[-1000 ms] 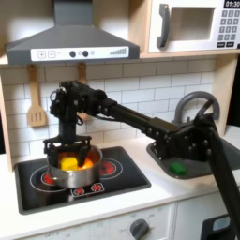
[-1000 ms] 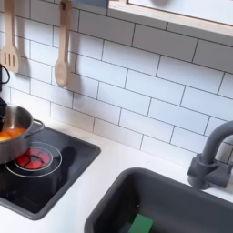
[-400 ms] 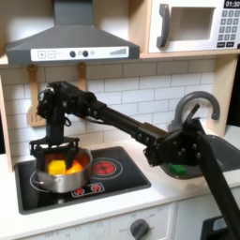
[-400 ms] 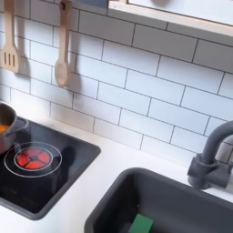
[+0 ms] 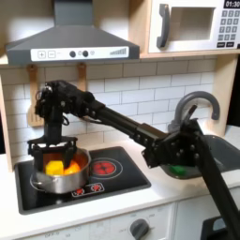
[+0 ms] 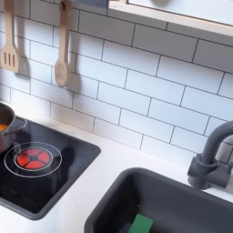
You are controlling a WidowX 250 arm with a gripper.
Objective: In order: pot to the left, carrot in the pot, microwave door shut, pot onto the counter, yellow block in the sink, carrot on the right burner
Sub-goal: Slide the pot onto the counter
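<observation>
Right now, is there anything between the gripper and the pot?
Nothing visible. In the first exterior view the gripper is already down at the pot, which sits on that view's left burner with yellow and orange pieces inside.

Soft, even indoor light — both views grainy, slightly blurred.

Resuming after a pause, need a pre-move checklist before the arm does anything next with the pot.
1. Pot position: on the cooktop, at the first exterior view's left burner: ok.
2. Contents: orange and yellow pieces visible inside the pot; the orange one is the carrot: ok.
3. End effector placement: down inside the pot: ok.
4. Grip state: fingers blurred against the pot, but open: ok.
5. Microwave door: appears shut: ok.
6. Sink: a flat green piece lies in it: not ok.
</observation>
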